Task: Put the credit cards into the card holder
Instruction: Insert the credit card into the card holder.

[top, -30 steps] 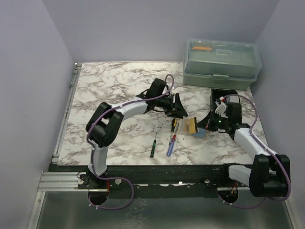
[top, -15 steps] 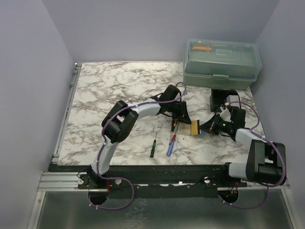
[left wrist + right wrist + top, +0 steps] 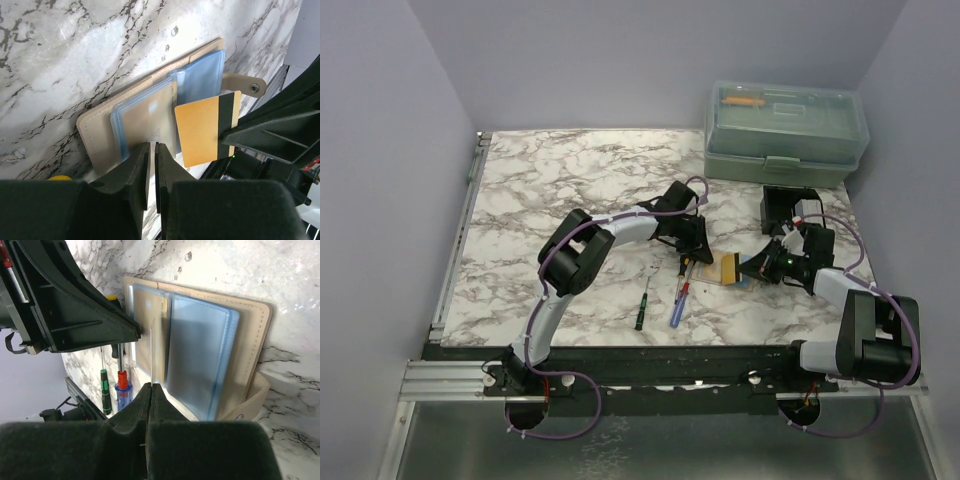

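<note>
Marble table [image 3: 550, 190], and it's busy in the middle. The green toolbox [image 3: 787, 130] sits shut at the far right, well apart from the action, with a black box-like thing [image 3: 782, 203] just in front of it. Three screwdrivers crowd the left side of the work: the green one [image 3: 641, 310], the blue one with the red collar [image 3: 677, 303], and a yellow-handled one [image 3: 687, 262] right by the card holder's corner, under the left arm's wrist.

The card holder [image 3: 100, 125] lies open and flat, blue plastic sleeves [image 3: 205, 75] fanned out, snap strap [image 3: 245, 85] sticking off its edge. A pale card shows through the front sleeve.

The left arm reaches forward and across to the right, elbow high. The left gripper [image 3: 151, 147] has its fingers almost together at that front sleeve's edge. Whether they pinch it, I cannot tell.

The right arm bends in low from the right. The right gripper [image 3: 150, 388] is clamped on a gold credit card [image 3: 200, 127] with a black stripe, held over the sleeves.
</note>
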### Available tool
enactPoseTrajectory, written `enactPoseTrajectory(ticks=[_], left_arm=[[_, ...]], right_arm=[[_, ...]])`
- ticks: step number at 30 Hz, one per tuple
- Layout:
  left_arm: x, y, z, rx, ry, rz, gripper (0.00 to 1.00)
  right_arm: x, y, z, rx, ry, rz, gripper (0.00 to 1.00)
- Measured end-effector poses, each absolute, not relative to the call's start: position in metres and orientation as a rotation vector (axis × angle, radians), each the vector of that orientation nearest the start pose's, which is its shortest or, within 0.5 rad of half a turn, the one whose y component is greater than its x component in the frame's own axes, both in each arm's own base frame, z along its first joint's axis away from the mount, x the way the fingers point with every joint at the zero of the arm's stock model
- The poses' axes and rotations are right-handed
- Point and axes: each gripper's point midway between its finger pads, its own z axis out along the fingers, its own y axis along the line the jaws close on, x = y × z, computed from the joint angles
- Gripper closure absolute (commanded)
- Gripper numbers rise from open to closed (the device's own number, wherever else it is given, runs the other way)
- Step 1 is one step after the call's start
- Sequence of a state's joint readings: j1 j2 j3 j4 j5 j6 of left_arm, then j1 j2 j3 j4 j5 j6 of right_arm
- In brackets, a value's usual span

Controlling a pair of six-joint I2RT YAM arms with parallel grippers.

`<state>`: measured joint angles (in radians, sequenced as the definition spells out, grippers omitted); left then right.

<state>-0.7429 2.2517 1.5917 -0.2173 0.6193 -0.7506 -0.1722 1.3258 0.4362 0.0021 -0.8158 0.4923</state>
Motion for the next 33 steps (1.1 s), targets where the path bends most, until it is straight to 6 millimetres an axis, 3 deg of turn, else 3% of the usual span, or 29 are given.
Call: enactPoseTrajectory(ticks=[20, 33], left_arm=[[0.308, -0.438, 0.040, 0.296, 2.744, -1.304, 0.87], [0.307, -0.439, 0.039, 0.299, 2.748, -1.312, 0.88]], right_arm=[[0.257, 0.097, 0.035, 0.508, 2.426, 1.151, 1.00], [0.274, 0.095, 0.031, 0.460, 2.407, 1.151, 1.00]])
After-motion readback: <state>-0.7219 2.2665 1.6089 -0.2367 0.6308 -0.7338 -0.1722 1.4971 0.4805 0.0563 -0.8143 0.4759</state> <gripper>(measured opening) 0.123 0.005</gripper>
